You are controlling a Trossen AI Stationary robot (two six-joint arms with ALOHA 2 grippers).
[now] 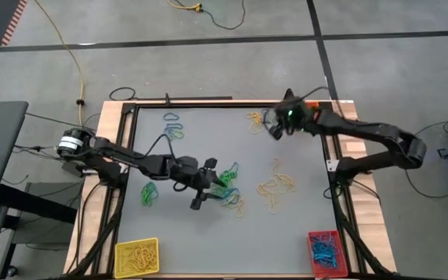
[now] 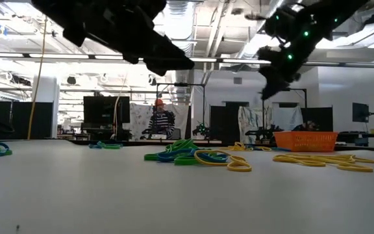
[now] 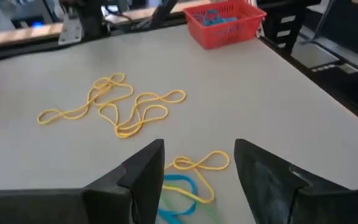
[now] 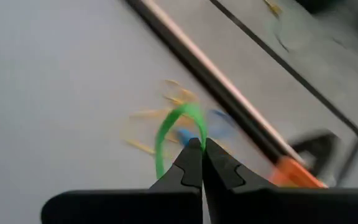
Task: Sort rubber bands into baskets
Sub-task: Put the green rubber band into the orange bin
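On your table (image 1: 208, 148), the red basket (image 1: 323, 253) sits at five o'clock and the yellow basket (image 1: 136, 257) at seven, with the orange basket (image 2: 306, 140) at the far edge near one. Your right hand (image 4: 199, 163), up near one o'clock, is clenched on a green rubber band (image 4: 174, 127). Your left hand (image 3: 197, 171) hangs half open and empty over the mixed rubber bands (image 1: 228, 187) at centre.
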